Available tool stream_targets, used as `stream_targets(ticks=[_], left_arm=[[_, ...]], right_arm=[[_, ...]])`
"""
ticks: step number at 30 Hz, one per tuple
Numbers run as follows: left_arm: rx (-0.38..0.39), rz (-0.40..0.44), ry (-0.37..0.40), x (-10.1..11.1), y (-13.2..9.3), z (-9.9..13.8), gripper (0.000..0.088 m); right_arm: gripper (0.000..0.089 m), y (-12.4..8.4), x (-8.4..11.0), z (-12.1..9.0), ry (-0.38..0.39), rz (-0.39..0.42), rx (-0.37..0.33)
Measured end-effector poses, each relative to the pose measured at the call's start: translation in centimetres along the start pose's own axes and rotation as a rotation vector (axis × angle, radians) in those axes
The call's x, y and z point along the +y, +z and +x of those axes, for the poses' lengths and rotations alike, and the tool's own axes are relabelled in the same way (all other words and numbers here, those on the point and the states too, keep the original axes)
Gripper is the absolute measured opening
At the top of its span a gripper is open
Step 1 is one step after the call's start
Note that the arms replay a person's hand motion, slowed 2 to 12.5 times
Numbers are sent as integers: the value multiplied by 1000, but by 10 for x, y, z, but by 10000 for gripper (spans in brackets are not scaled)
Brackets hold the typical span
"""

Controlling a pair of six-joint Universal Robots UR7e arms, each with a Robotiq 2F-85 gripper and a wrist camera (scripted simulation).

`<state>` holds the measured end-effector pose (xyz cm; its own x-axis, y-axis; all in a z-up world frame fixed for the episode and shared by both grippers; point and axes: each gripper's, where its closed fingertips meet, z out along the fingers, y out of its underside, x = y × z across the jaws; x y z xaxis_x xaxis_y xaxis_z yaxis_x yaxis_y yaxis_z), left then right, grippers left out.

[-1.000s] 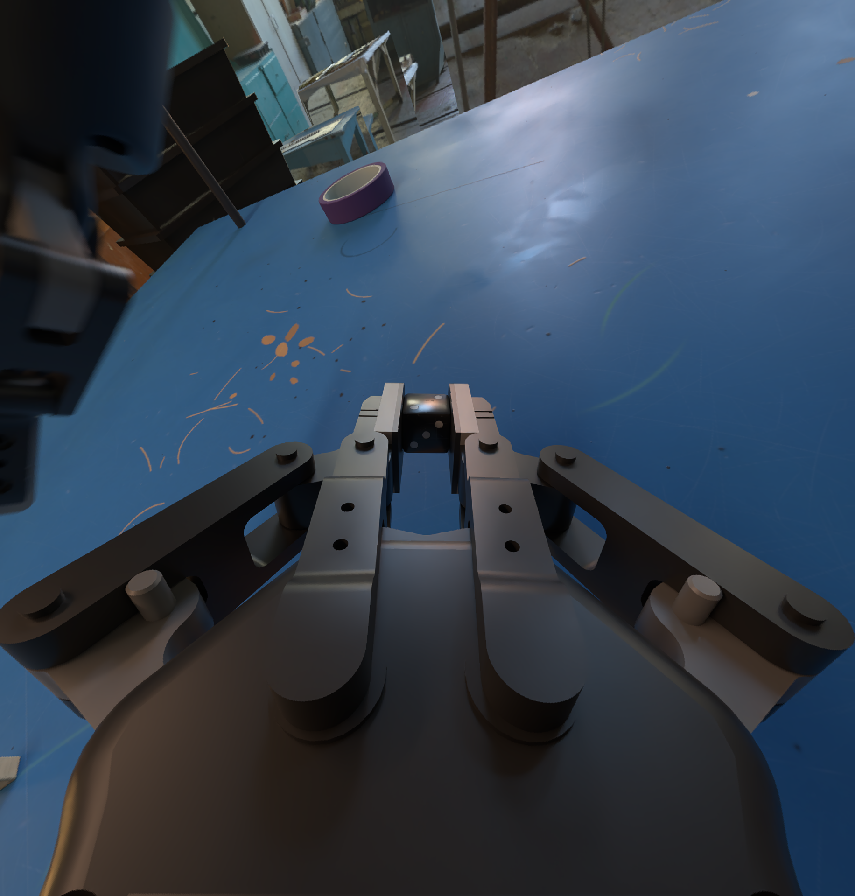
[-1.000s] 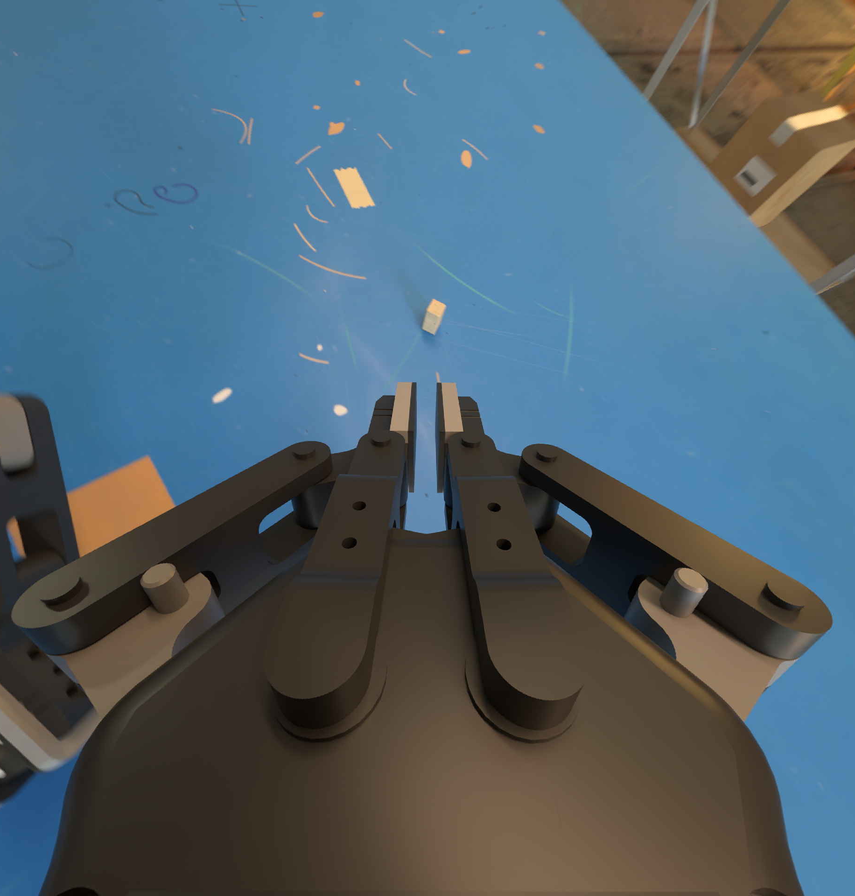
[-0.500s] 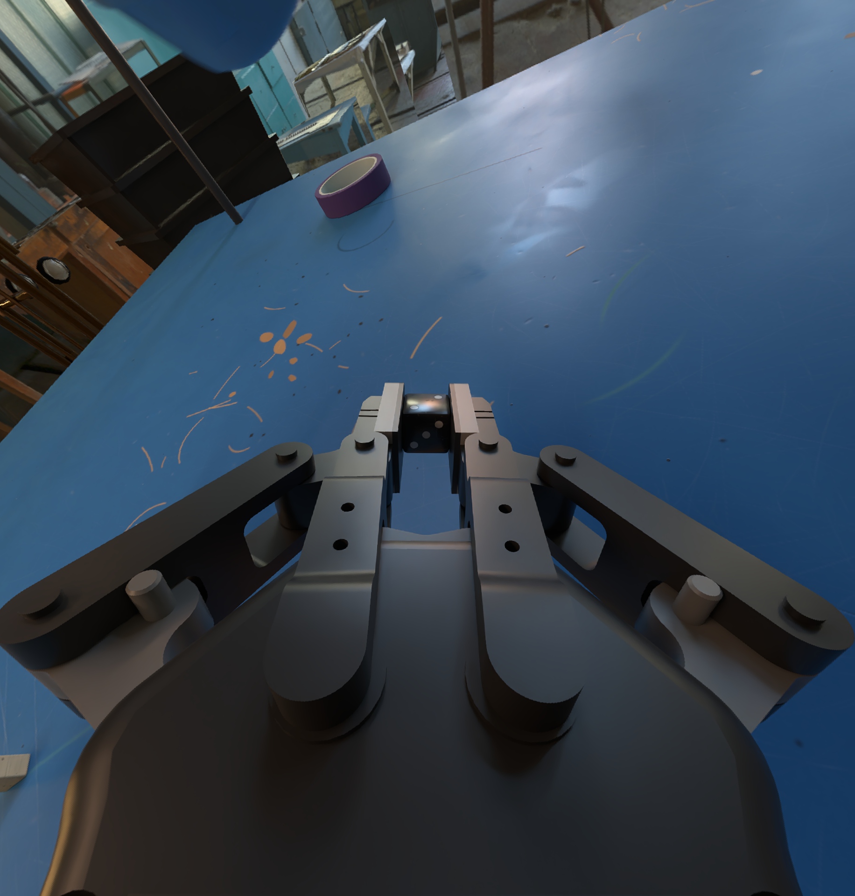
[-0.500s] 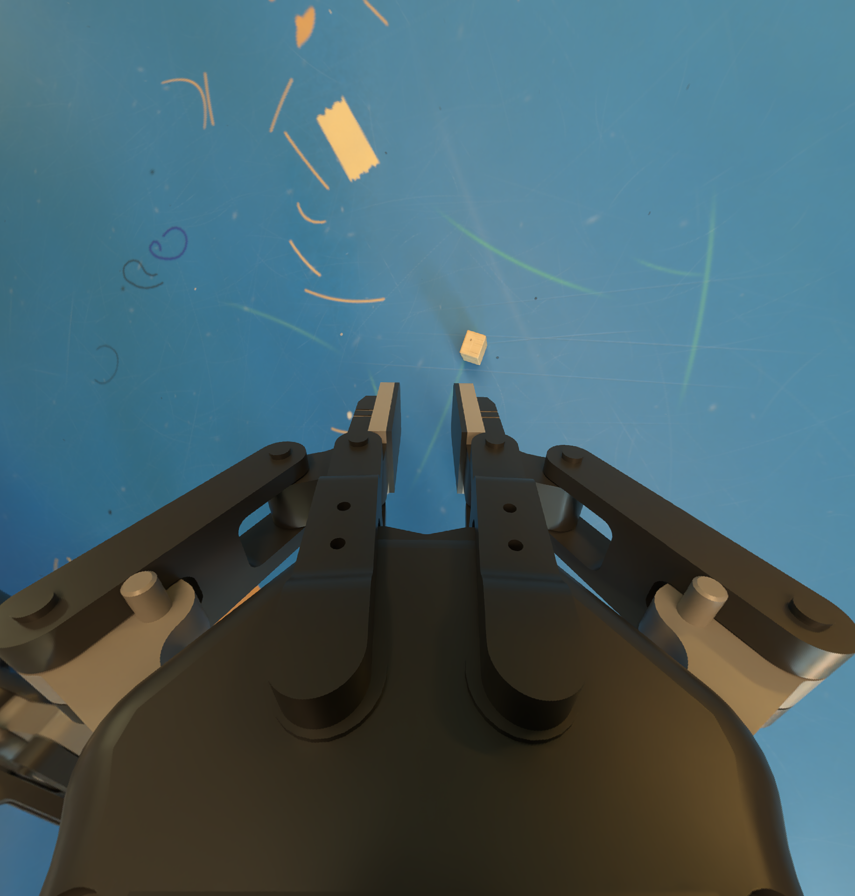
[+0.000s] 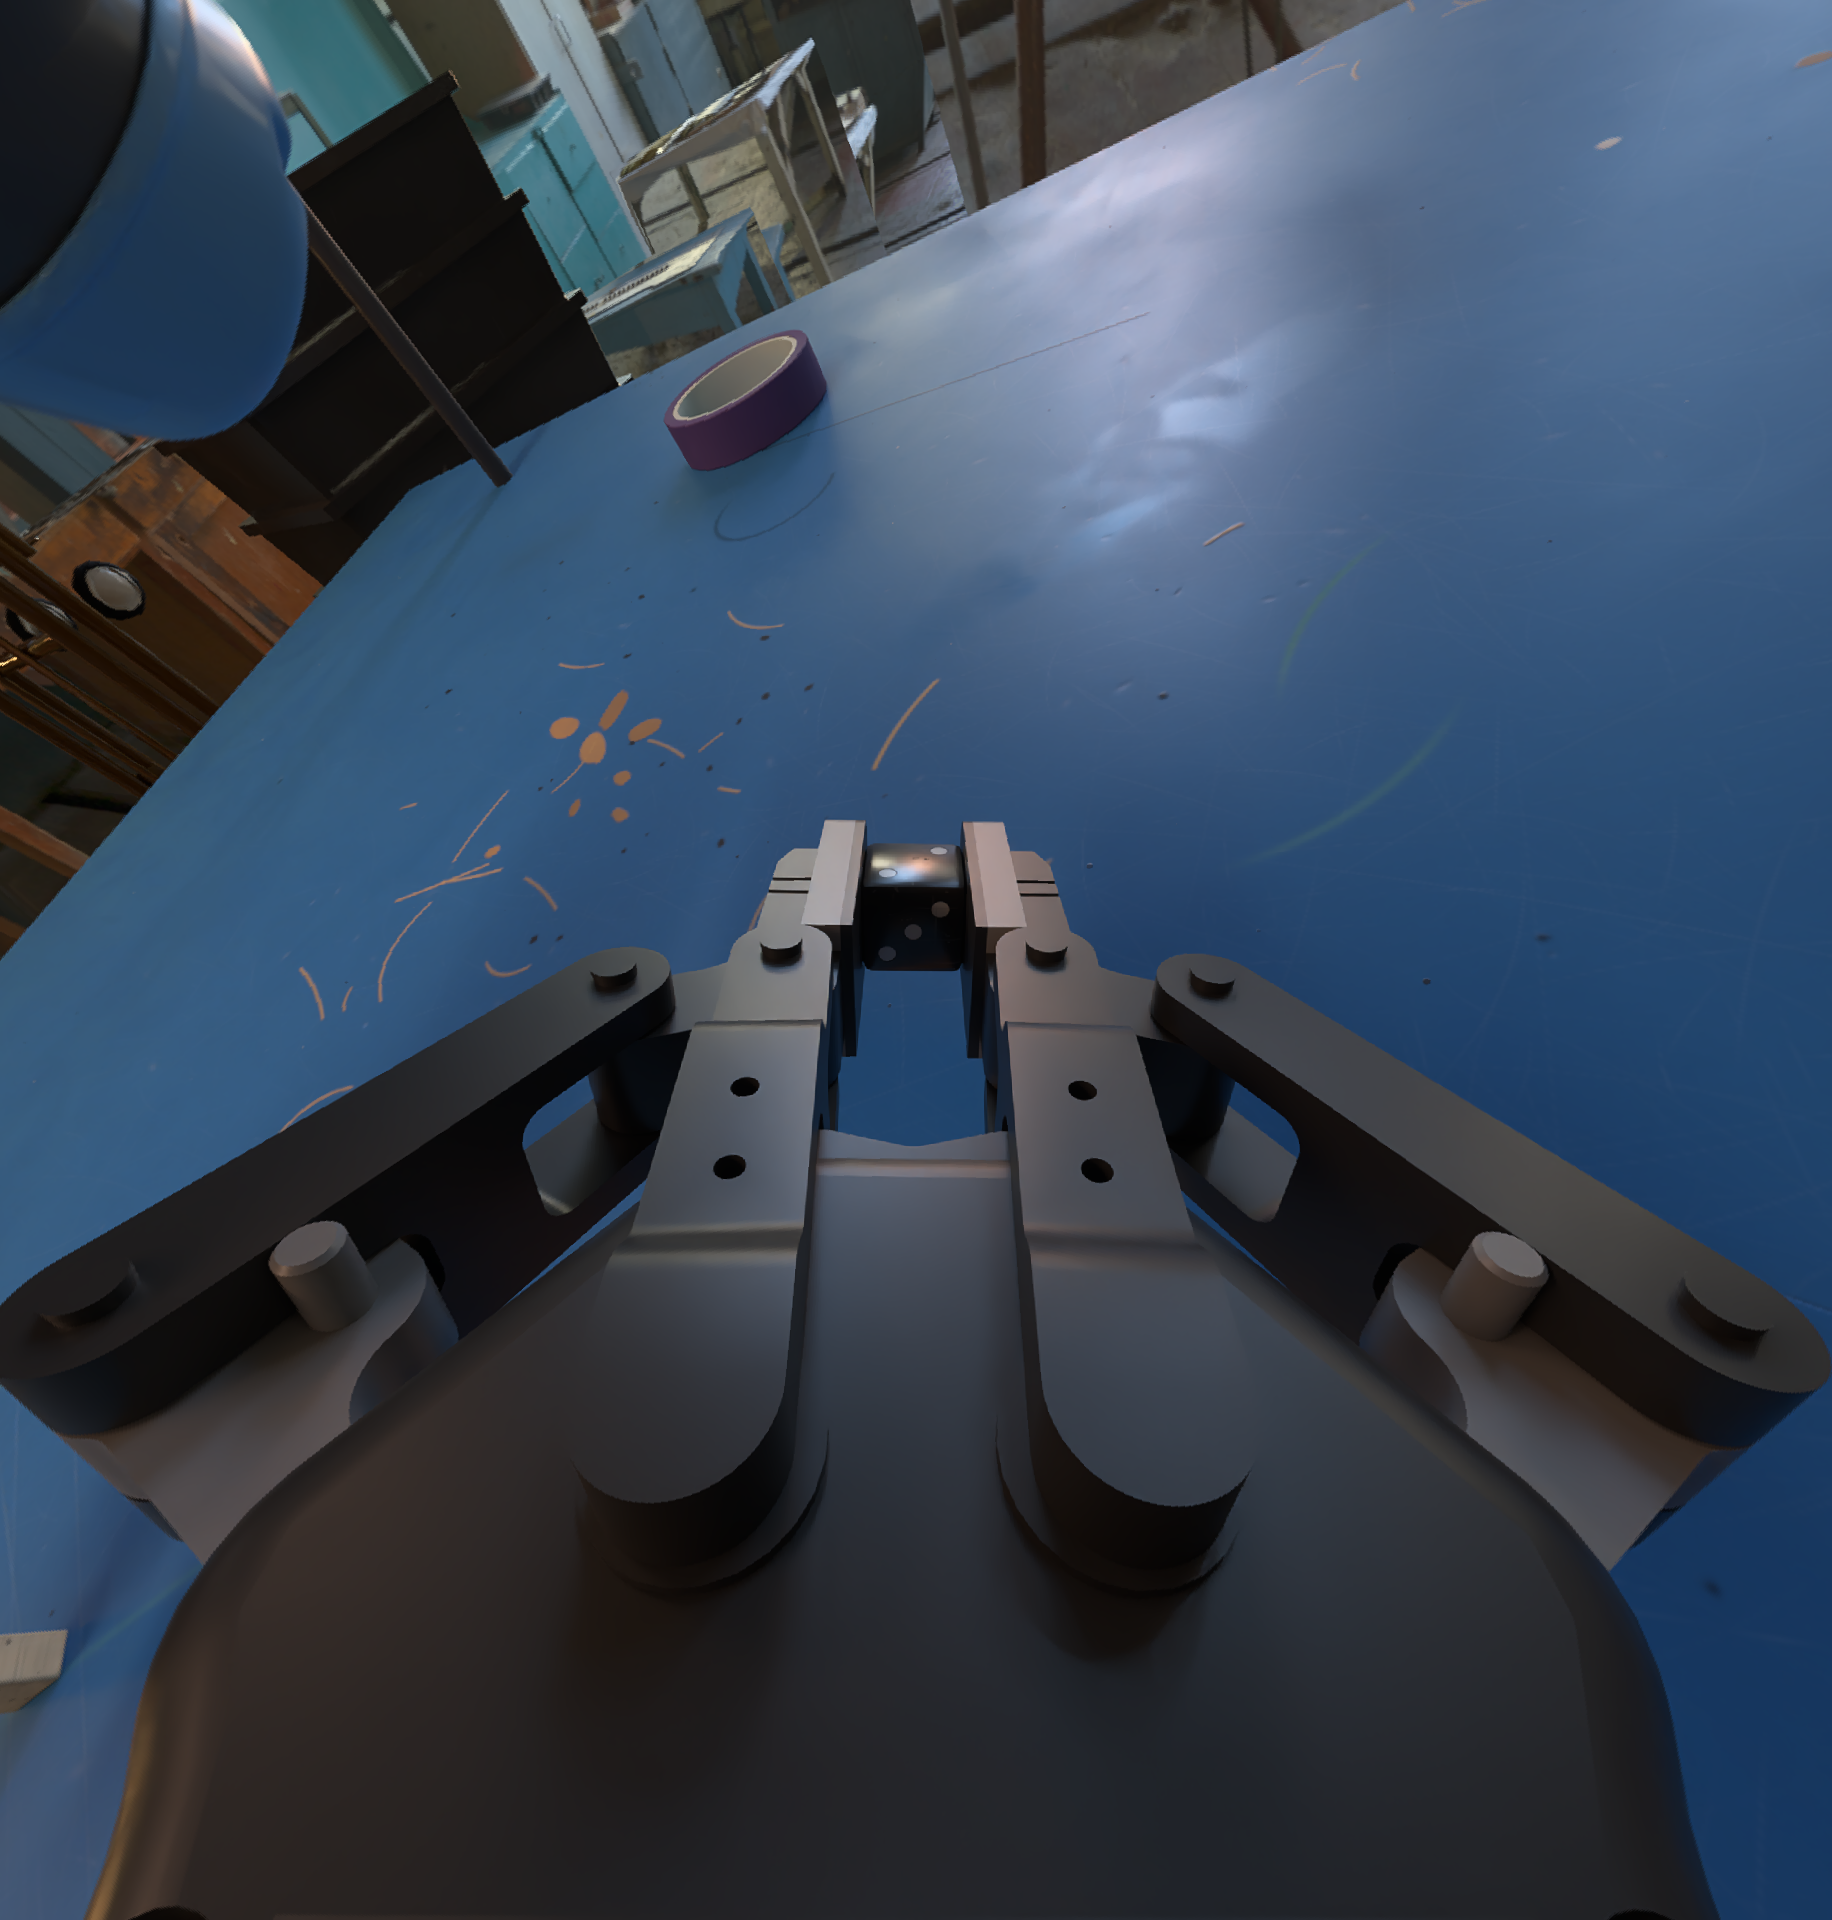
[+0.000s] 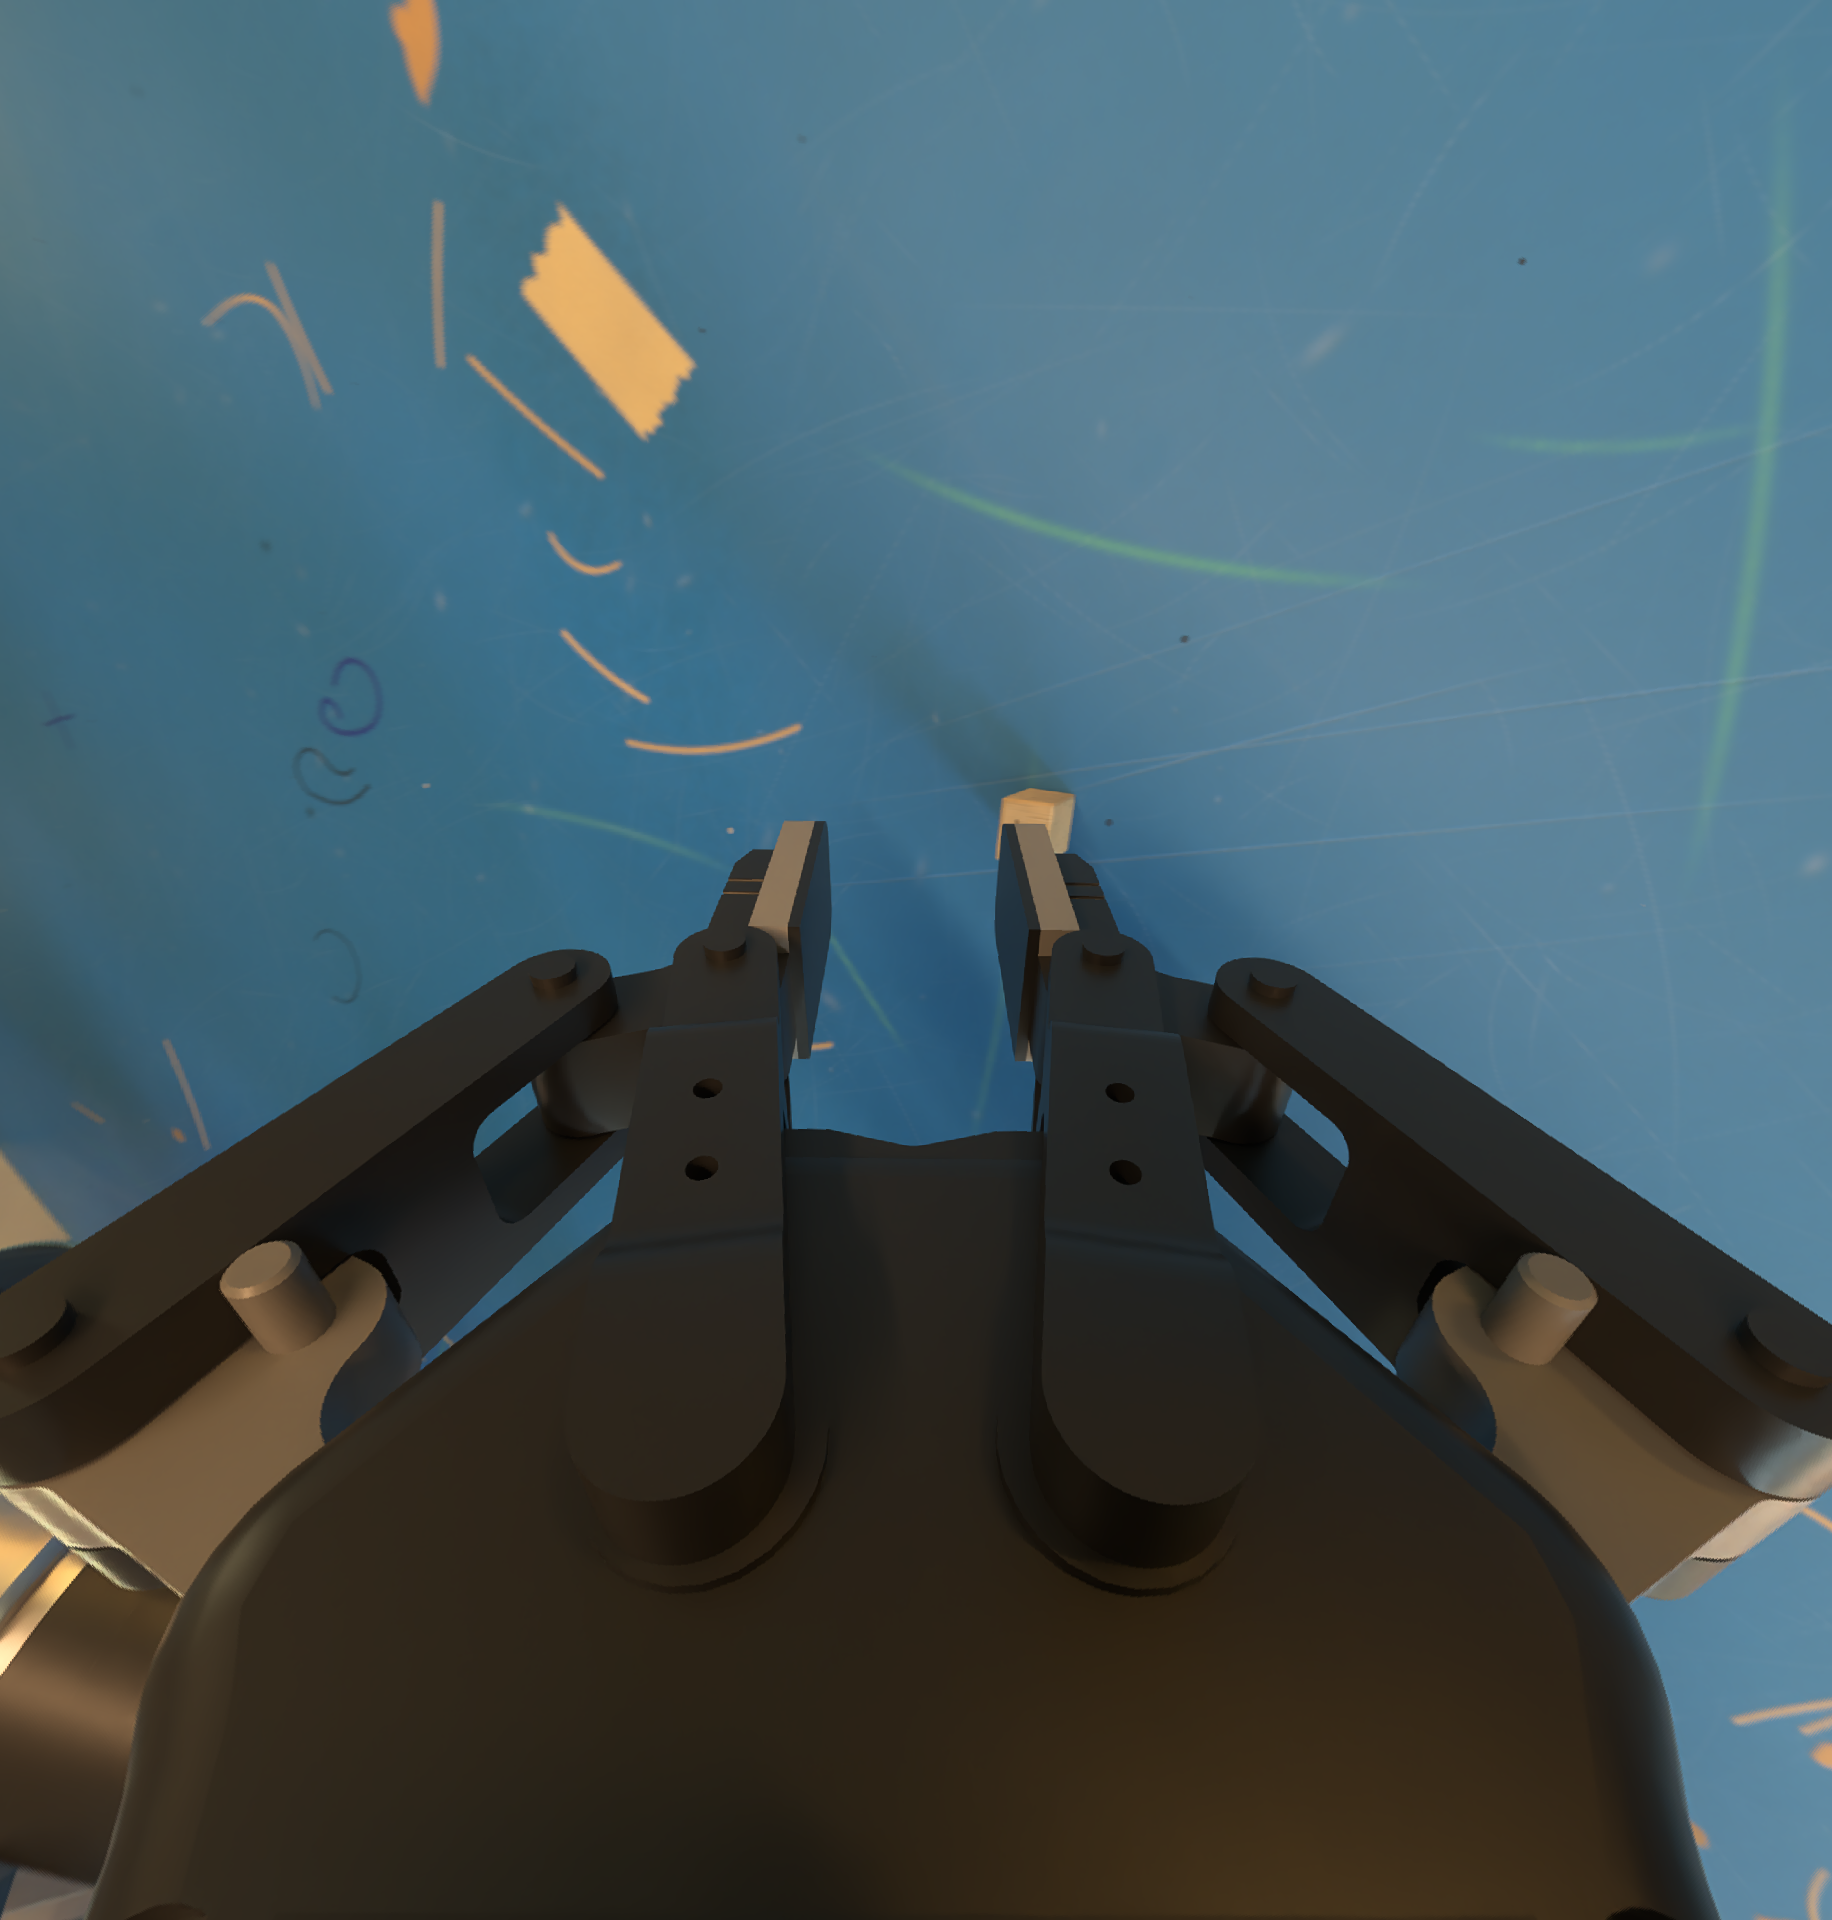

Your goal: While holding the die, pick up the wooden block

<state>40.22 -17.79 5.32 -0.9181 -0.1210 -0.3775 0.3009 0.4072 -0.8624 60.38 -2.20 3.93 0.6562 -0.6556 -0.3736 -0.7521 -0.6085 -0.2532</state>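
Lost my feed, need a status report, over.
Left claw shut on the die. Right claw open above the table, wooden block off its right tip. Nothing in the way.

Black die (image 5: 912,906) with white pips; pale tan wooden block (image 6: 1039,808); purple tape roll (image 5: 746,399)

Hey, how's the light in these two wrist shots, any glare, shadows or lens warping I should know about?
Left wrist view: dim and cool, pale glare patches on the blue table, a highlight on the die held by the left gripper; wide-angle bending at the edges. Right wrist view: warm light, the wooden block lit, a soft dark shadow stretching from it, the open right gripper mostly shaded.
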Motion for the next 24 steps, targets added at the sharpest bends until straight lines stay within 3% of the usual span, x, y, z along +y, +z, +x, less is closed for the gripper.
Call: stream_targets(ticks=[8,24], left_arm=[[2,-1,4,0,0,0,159],[5,2,-4,0,0,0,159]], right_arm=[[285,10,1,18,11,-56,150],[170,16,-6,19,40,-49,153]])
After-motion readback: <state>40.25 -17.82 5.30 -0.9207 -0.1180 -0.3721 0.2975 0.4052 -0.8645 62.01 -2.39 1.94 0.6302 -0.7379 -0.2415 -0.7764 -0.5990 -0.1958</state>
